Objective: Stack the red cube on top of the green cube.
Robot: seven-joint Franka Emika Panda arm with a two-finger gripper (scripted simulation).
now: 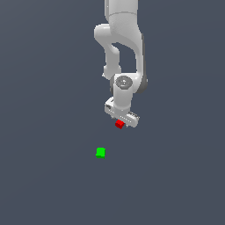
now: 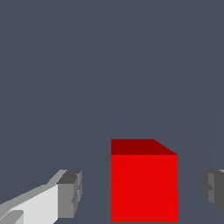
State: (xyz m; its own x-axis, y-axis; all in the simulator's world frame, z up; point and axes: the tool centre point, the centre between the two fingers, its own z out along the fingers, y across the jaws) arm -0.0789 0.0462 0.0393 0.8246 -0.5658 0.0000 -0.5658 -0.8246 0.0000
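The white arm [image 1: 121, 39] hangs down from the top of the exterior view, wrist bent over the dark grey desk [image 1: 44, 184], and right beneath it sits the red cube [image 1: 119, 124], tucked under the gripper [image 1: 121, 120]. From this view the cube shows only as a small red patch poking out below the white hand, so contact cannot be judged here. The wrist view settles it: the red cube [image 2: 144, 186] stands squarely in the middle, its darker upper face catching less light than the bright front, and the fingers [image 2: 70, 192] are spread wide to either side of it. There is plain grey desk [image 2: 96, 87] showing between the cube and each grey pad, so the fingers are released and touching nothing, one pad well clear on one side, the other [image 2: 213, 190] only partly in view at the frame's edge. The gripper [image 2: 140, 192] straddles the cube without holding it. Over in the exterior view, the green cube [image 1: 100, 152] rests alone on the desk, down and toward the exterior view's left of the red one, well apart from it and from the arm. It does not show in the wrist view.
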